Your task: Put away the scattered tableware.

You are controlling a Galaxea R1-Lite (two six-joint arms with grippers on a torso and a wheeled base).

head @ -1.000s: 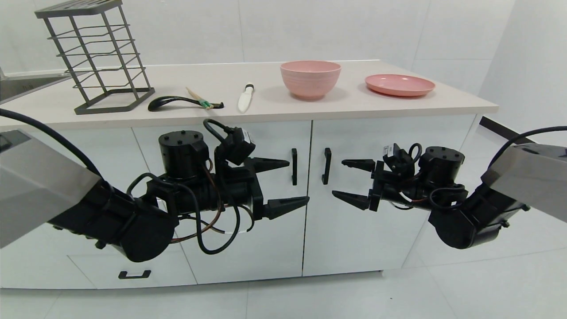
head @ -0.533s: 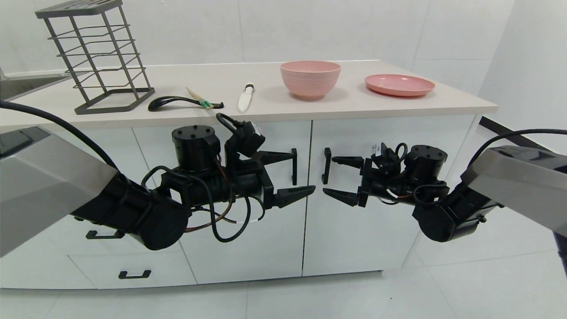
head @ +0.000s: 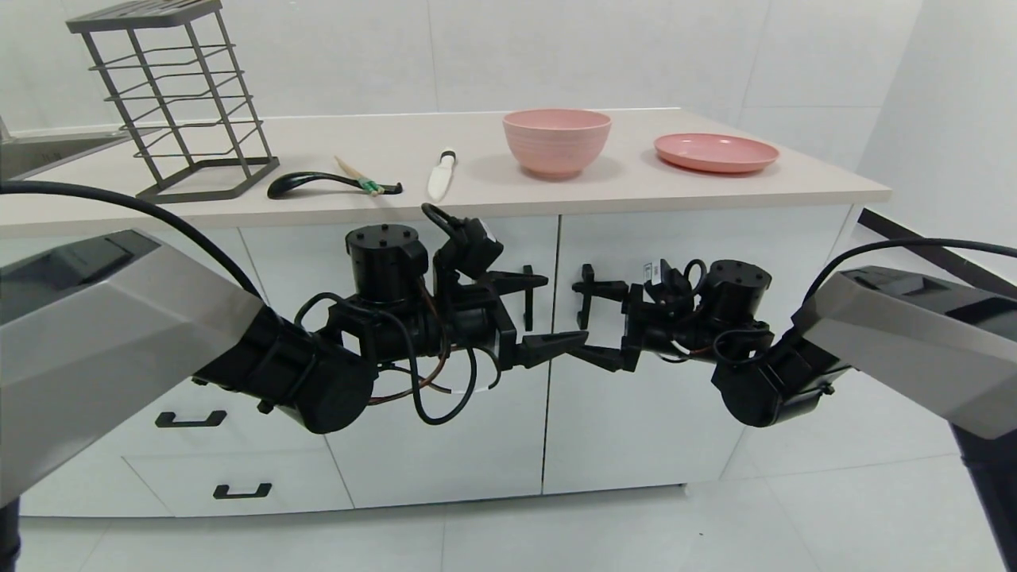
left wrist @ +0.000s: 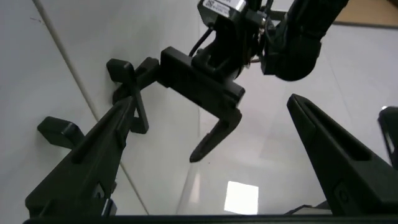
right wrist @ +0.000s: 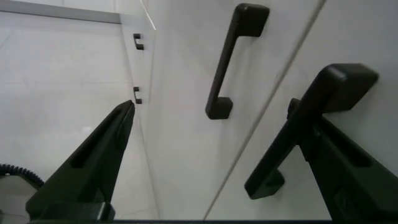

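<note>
Head view: on the countertop (head: 493, 191) a wire rack (head: 143, 14) stands at the left, near the front edge. A black spoon (head: 306, 181), chopsticks (head: 357, 176) and a white knife (head: 439, 179) lie along the front edge. A pink bowl (head: 556, 139) sits mid-top and a pink plate (head: 715, 151) near the right edge. Below the front edge both arms reach level toward the cabinet doors (head: 636, 413). The left gripper (head: 560, 310) is spread wide by the left door handle (head: 527, 298), and the right gripper (head: 586, 320) is spread by the right door handle (head: 588, 295); neither holds anything.

Left wrist view: the right gripper faces it closely, one finger beside a handle.

Right wrist view: one door handle lies between the parted fingers, unclamped, with drawer pulls (right wrist: 138, 42) beyond.
</note>
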